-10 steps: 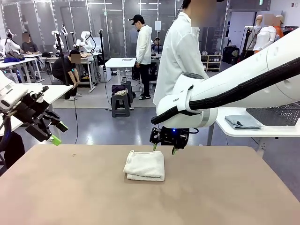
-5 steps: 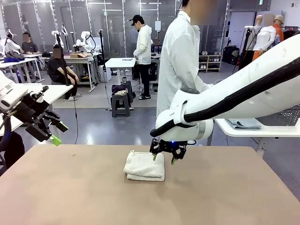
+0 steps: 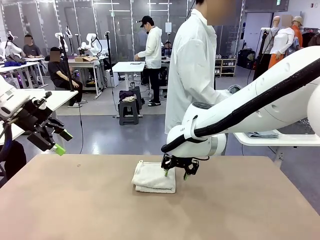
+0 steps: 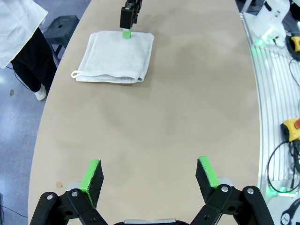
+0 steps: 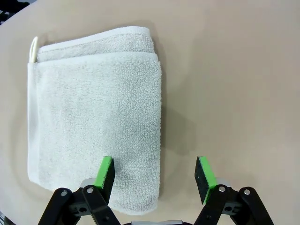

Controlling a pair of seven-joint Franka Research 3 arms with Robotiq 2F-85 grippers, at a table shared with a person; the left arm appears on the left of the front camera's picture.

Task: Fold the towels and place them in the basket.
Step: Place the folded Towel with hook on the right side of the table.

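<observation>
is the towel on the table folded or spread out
Folded. The off-white towel lies as a compact rectangle on the table, with stacked layers showing along its edge.

No text reads clearly, the small dark marking on the white right arm [image 3: 186, 129] is too tiny to make out, and the small green sign [image 3: 278, 2] up by the ceiling is only a blur.

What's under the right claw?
Under the right claw: the towel, its edge beneath one finger; bare table beneath the other. Anything under the towel is covered.
</observation>
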